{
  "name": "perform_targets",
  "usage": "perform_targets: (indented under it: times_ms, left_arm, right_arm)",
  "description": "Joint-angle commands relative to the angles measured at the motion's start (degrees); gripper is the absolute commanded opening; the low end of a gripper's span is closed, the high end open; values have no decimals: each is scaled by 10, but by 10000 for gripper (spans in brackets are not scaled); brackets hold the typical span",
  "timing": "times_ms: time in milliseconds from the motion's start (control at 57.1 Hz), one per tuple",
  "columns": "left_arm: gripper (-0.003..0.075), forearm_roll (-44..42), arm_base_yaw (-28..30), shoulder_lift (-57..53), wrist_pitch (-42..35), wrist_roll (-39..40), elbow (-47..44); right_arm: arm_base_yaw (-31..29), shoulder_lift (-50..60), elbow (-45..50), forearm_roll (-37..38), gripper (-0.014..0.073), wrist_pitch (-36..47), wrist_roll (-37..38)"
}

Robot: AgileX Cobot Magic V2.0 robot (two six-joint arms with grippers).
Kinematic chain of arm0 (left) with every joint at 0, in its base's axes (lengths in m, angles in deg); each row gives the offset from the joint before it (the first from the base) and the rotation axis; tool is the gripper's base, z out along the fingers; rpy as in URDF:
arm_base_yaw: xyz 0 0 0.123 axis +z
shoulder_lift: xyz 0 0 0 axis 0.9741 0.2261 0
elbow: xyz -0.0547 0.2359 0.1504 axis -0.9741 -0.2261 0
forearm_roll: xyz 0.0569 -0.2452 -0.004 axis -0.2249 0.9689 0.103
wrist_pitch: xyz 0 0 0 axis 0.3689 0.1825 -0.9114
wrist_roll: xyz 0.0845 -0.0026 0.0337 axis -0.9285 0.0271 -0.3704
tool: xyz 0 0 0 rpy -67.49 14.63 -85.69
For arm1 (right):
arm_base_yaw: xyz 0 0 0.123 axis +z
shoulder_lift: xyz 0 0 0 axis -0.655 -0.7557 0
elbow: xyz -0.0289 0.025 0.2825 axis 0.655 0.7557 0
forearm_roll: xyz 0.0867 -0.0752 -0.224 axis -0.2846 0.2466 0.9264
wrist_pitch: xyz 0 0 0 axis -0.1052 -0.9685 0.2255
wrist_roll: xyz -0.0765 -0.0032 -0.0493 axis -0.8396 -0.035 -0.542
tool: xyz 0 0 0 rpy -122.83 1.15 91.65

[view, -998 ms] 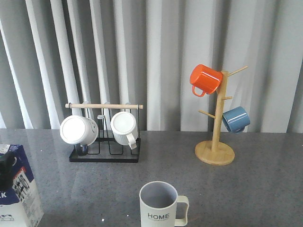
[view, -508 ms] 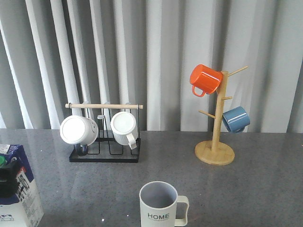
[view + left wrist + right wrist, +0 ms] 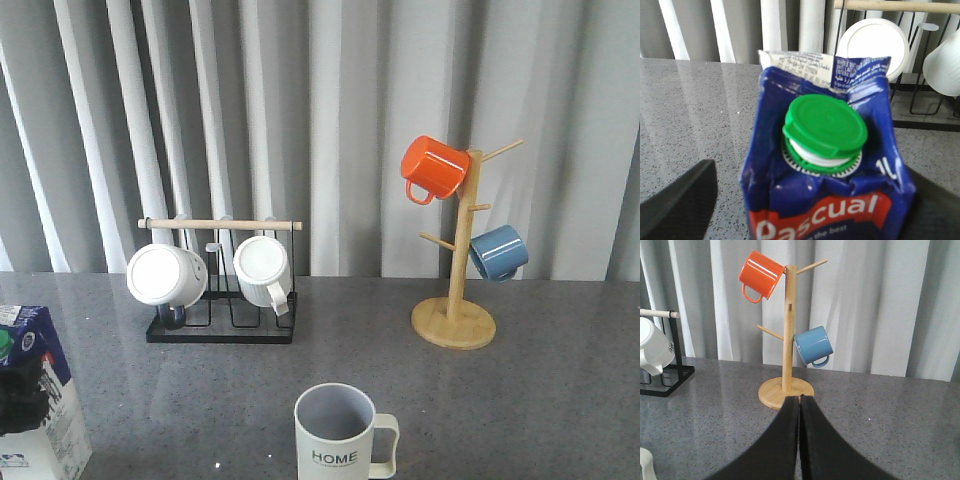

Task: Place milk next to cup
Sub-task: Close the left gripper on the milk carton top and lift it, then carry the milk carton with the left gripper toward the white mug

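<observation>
The milk (image 3: 52, 375), a blue and white carton with a green cap, stands at the near left edge of the table. In the left wrist view the milk (image 3: 840, 205) fills the frame, showing its green cap (image 3: 825, 127) and red "Pascual" label. My left gripper (image 3: 14, 398) is open around the carton's upper part, one finger (image 3: 680, 200) apart from its side. The cup (image 3: 338, 435), a pale mug marked "HOME", stands at the near centre, well to the right of the milk. My right gripper (image 3: 799, 401) is shut and empty, pointing at the wooden tree.
A black wire rack (image 3: 222, 325) with a wooden bar holds two white mugs behind the milk and cup. A wooden mug tree (image 3: 455, 320) at the back right carries an orange mug (image 3: 433, 168) and a blue mug (image 3: 497, 252). Grey curtains hang behind the table.
My left gripper has moved down along the milk carton, uncovering its green cap in the front view. The carton, the cup and the right arm have not moved.
</observation>
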Motion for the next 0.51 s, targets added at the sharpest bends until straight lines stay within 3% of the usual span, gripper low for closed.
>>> perform_targets:
  times_ms: [0,210,490]
  left_arm:
    - [389,2,0,-11,-39,0,18]
    - [146,3,0,-16,-42,0,18]
    - [15,3,0,-13,-38,1,18]
  right_arm:
    - [-3,2,-17,2,-8,43,-2]
    - [-3,2,-17,2,-8,43,-2]
    - [-3,2,-17,2,-8,43,-2]
